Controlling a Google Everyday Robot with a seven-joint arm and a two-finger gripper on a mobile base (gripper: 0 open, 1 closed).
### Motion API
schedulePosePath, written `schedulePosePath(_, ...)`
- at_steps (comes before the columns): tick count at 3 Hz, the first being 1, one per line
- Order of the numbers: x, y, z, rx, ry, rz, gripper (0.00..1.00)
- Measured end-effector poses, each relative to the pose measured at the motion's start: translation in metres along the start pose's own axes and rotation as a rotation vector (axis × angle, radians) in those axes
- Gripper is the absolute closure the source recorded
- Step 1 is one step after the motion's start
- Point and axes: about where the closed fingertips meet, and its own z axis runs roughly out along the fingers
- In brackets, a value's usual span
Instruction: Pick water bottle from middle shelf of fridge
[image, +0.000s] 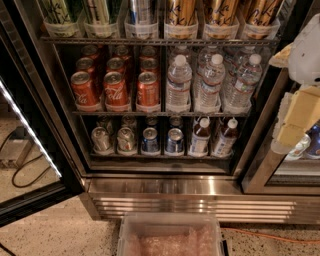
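The fridge (200, 187) stands open in front of me, steel with a dark interior. Its middle shelf (160, 113) holds red cola cans (115, 89) on the left and clear water bottles with white caps on the right. The front bottles stand at left (179, 82), middle (212, 80) and right (245, 82), all upright. My gripper (295, 122), white and cream, hangs at the right edge of the view. It is outside the fridge, in front of the right door frame, to the right of the bottles and touching none of them.
The glass door (30, 130) with its light strip is swung open at left. Tall gold and green cans (180, 17) fill the rack above. Silver and blue cans (150, 140) and small bottles (200, 136) fill the rack below. A clear plastic bin (170, 235) sits on the floor in front.
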Motion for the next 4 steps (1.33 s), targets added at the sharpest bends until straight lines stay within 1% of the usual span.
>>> schedulePosePath(1,0.0,0.0,0.0,0.0,0.0,0.0,0.0)
schedulePosePath(2,0.005,0.006,0.009,0.009,-0.008,0.031,0.0)
schedulePosePath(3,-0.004,0.009,0.051,-0.047,-0.136,0.101,0.0)
schedulePosePath(4,-0.04,0.012,0.1,-0.159,-0.322,0.182,0.0)
